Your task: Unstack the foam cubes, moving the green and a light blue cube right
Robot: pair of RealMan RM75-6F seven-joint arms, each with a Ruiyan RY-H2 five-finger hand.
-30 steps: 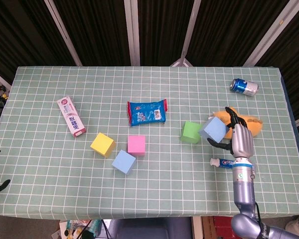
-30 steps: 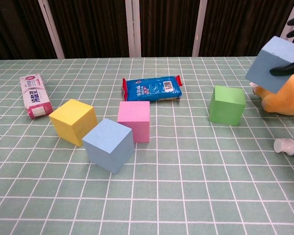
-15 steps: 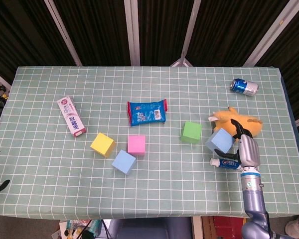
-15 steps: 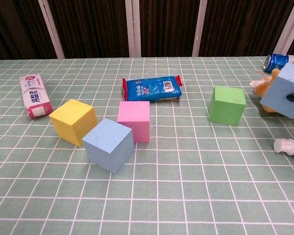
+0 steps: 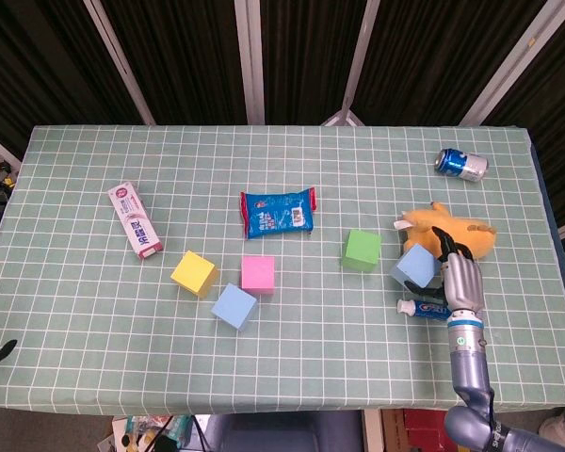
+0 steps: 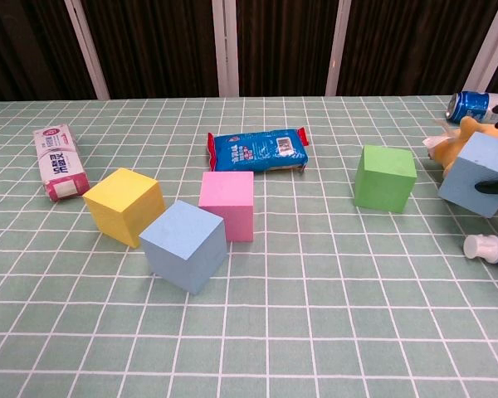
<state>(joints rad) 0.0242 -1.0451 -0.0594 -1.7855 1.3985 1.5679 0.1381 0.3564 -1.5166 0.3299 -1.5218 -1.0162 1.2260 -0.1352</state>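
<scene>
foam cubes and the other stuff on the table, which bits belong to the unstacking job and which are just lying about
Job:
- green cube
- light blue cube held by the right hand
- second light blue cube
- yellow cube
- pink cube

Lying about:
- blue snack packet
- pink and white box
- can
- orange plush toy
- small tube

table: green cloth, white grid | backdrop: dark curtain panels, pale vertical frame bars
</scene>
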